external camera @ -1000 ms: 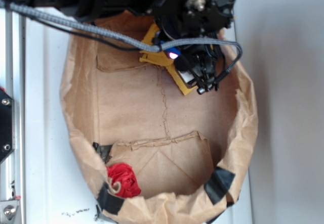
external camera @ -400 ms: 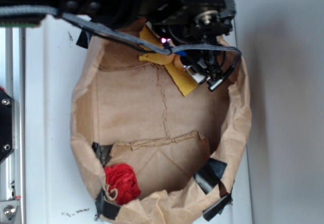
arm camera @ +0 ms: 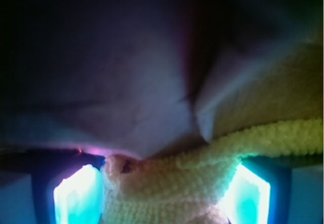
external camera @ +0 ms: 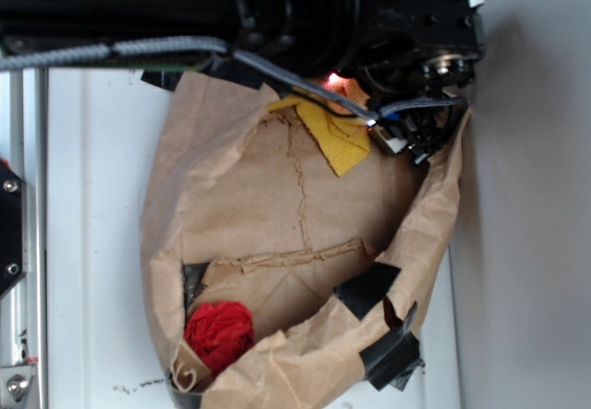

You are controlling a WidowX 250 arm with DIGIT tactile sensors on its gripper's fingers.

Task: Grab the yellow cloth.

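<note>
A: Red cloth (external camera: 219,332) sits low left in the brown paper bag (external camera: 240,197), untouched. Yellow cloth (external camera: 343,141)?
B: Far right in the bag, under the gripper (external camera: 406,141).
A: Grasped?
B: Wrist view shows its terry between the lit fingers (arm camera: 76,198); contact likely, a firm clamp I cannot tell. Lift not done.

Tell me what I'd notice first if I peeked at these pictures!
Probably the big crumpled brown paper bag lying open on the white table, with the black robot arm reaching in at the top. Under the gripper a bright yellow cloth pokes out, and the wrist view shows its fuzzy fabric between the two glowing fingers. Down at the bag's bottom edge sits a little bunched red cloth.
</note>
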